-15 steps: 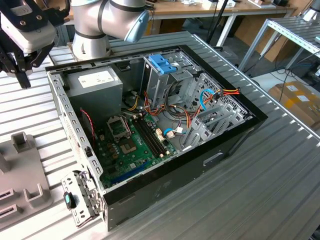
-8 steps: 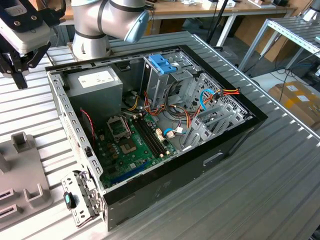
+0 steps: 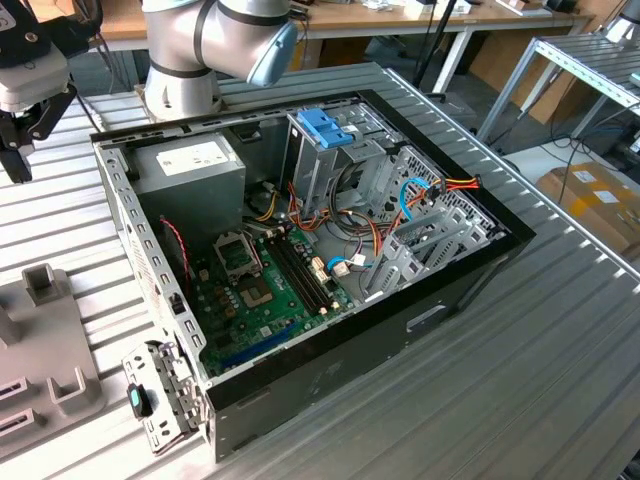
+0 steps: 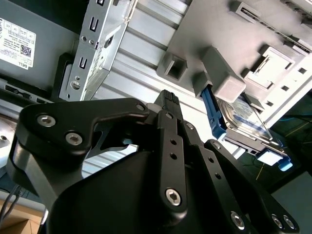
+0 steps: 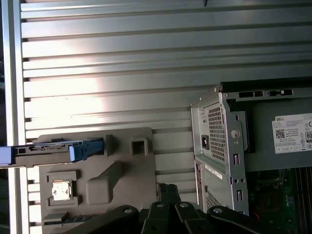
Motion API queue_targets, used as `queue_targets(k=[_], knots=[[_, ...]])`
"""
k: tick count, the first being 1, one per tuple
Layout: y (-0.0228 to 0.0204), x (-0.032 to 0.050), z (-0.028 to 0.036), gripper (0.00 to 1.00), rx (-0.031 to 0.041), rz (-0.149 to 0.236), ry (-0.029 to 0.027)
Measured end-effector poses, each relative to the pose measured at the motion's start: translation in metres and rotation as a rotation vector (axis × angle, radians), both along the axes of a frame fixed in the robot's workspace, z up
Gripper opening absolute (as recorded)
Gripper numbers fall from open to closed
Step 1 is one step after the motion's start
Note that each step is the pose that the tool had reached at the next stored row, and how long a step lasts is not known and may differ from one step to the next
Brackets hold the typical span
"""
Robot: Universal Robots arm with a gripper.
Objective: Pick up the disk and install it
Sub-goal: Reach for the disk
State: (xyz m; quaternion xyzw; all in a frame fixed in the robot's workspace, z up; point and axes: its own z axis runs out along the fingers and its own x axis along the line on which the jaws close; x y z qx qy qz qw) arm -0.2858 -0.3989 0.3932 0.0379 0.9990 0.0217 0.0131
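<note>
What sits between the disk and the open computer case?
In the first wrist view, the holder's square post and a strip of ribbed table lie between the disk and the computer case.

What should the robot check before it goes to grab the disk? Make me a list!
1. Disk waiting in its place: ok. The disk stands on edge in the grey holder.
2. Gripper on the disk: not ok. The gripper is apart from it, not touching.
3. Case open: ok. The computer case lies with its side off and its insides showing.
4. Room in the drive cage: cannot tell. The drive cage, topped by a blue bracket, hides its slots.
5. Cables out of the way: cannot tell. Orange cables run beside the cage.
</note>
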Motion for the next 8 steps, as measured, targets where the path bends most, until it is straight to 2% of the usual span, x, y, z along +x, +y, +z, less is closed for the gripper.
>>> queue_targets(k=[8], knots=[[0.0000, -0.0016, 0.0000, 0.11, 0.0000, 0.000, 0.0000]])
